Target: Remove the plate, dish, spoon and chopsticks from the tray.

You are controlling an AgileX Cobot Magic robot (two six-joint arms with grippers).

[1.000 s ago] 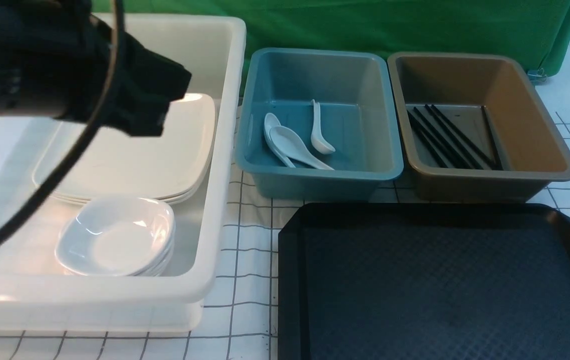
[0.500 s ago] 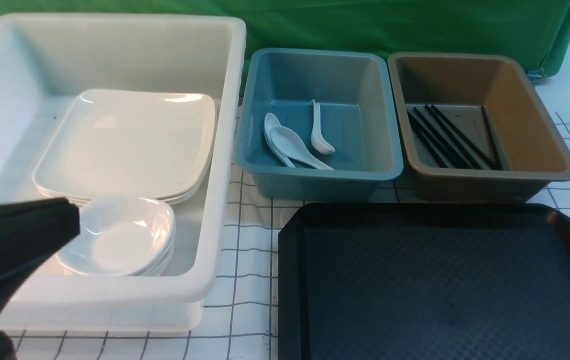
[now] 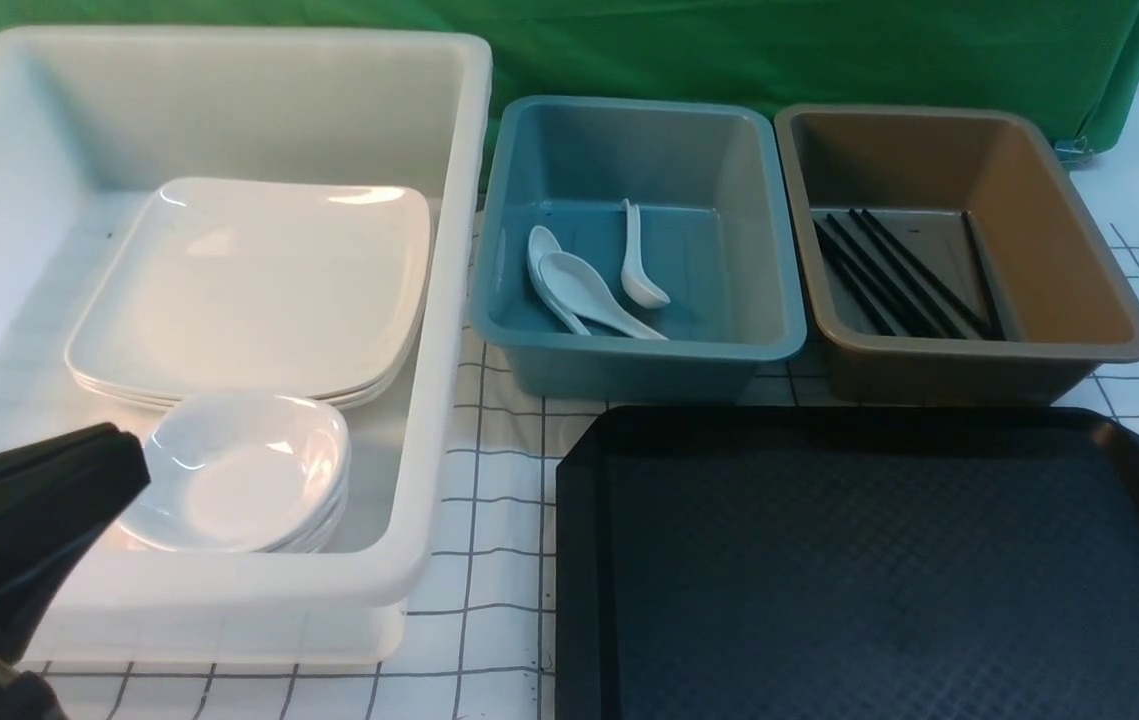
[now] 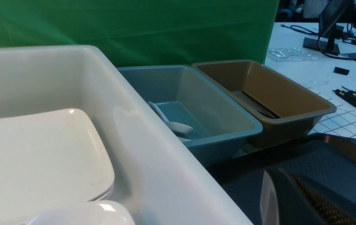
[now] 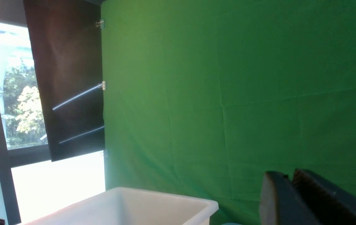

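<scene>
The tray (image 3: 879, 560) is sitting nearest the robot, toward its right, with two tubs standing side by side just behind it: the left tub (image 3: 779, 250) is holding the spoons (image 3: 589, 290), the right tub (image 3: 1079, 240) the chopsticks (image 3: 894, 270). To the left, a larger bin (image 3: 429, 420) is holding stacked plates (image 3: 259, 290) at the back and stacked dishes (image 3: 239, 470) in front of them.

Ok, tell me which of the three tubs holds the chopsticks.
The brown tub, the rightmost of the three. The chopsticks lie on its floor. The blue tub in the middle holds white spoons, and the big white tub holds plates and dishes.
</scene>
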